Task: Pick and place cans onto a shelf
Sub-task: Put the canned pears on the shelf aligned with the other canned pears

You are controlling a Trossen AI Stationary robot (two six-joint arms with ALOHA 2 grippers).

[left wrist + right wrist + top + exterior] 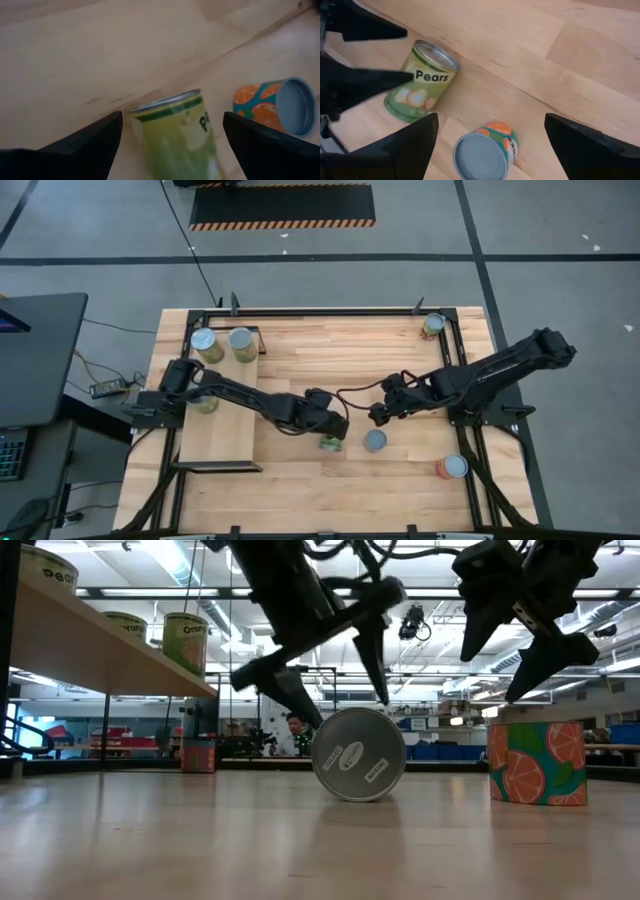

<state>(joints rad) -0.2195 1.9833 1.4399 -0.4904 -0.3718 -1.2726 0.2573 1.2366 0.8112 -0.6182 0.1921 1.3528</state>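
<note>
- A green pear can (329,444) lies on its side on the tabletop (340,350), near the middle and just right of the shelf (222,420); the right wrist view shows its "Pears" label (432,76) and its silver end tipped up.
- The left gripper (335,430) hangs directly over that can with its jaws spread wide, one dark finger (85,145) on either side of the tin; nothing is gripped, and whether a finger grazes the can cannot be told.
- Just right of it stands an upright can with an orange-slice pattern on teal (375,441), silver top facing up.
- The right gripper (380,412) hovers just beyond this can, on its far side, jaws likewise spread wide and empty, not touching it.
- In the low view the pear can's round end (358,753) faces the camera, with the patterned can (537,762) standing to its right and both grippers poised above them.
- On the shelf, a pale board in a thin black frame at the left of the tabletop, two cans (205,344) (241,342) stand side by side at the far end, and a third (206,402) sits partly hidden beneath the left arm.
- An orange-red can (452,468) stands at the near right of the tabletop; another can (432,326) stands at the far right corner.
</note>
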